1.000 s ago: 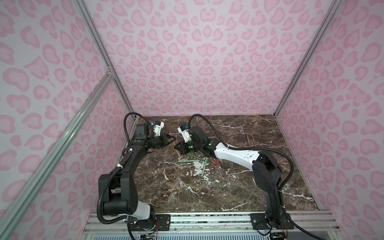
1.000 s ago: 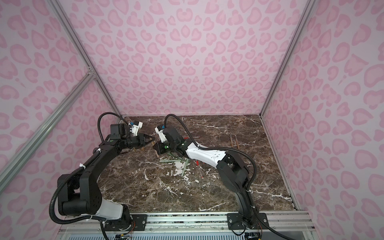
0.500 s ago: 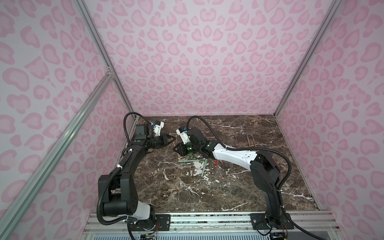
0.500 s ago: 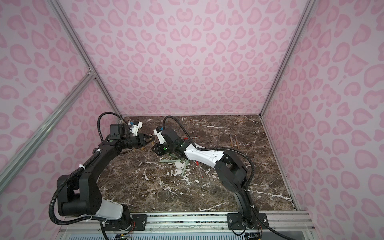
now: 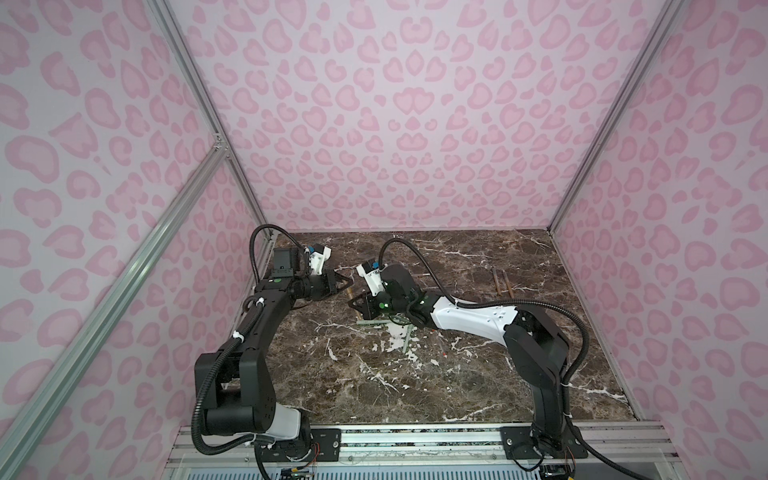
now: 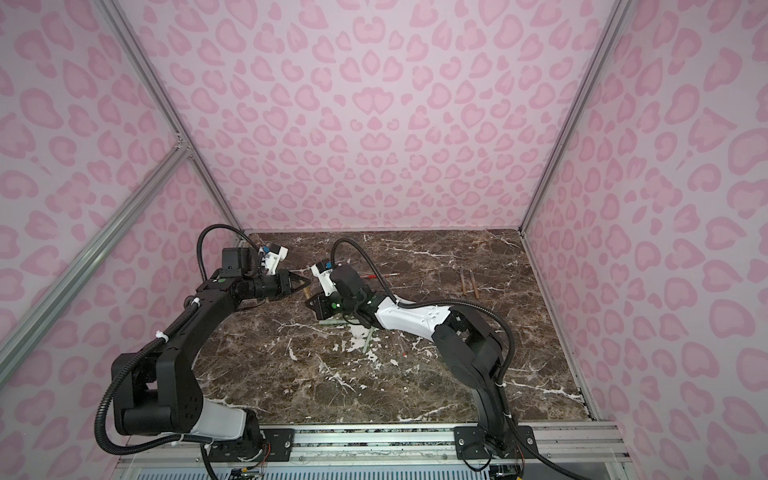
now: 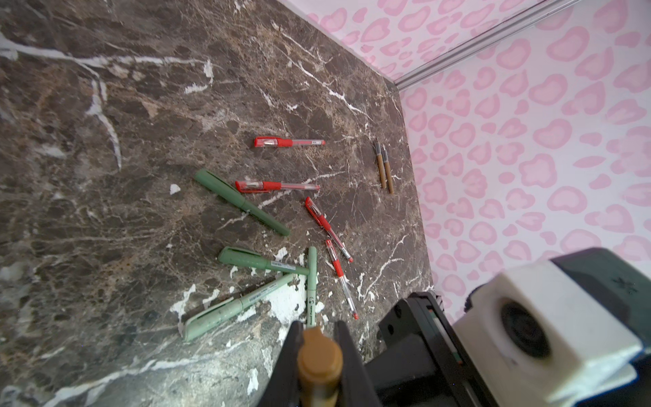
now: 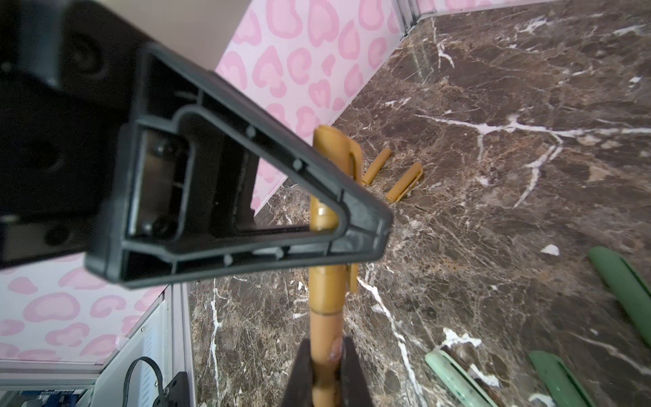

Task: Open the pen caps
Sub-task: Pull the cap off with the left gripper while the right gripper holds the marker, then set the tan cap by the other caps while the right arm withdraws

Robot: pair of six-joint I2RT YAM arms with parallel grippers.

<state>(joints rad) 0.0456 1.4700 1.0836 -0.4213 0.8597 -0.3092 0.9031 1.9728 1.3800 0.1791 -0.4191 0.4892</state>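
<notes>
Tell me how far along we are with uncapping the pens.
Done: two brown pen bodies lie uncapped, and two loose tan caps lie on the marble. In hand: left gripper shut on the cap of a third tan pen, right gripper shut on its body; the cap looks still seated. Left: four green pens and four red pens, all capped.

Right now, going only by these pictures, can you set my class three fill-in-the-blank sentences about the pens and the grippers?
1. The left gripper and the right gripper are both shut on one pen, whose colour is ____.
2. The red pens lying on the marble table number ____.
3. The loose pen caps lying on the marble near the wall number ____.
Missing words: tan-brown; four; two.
</notes>
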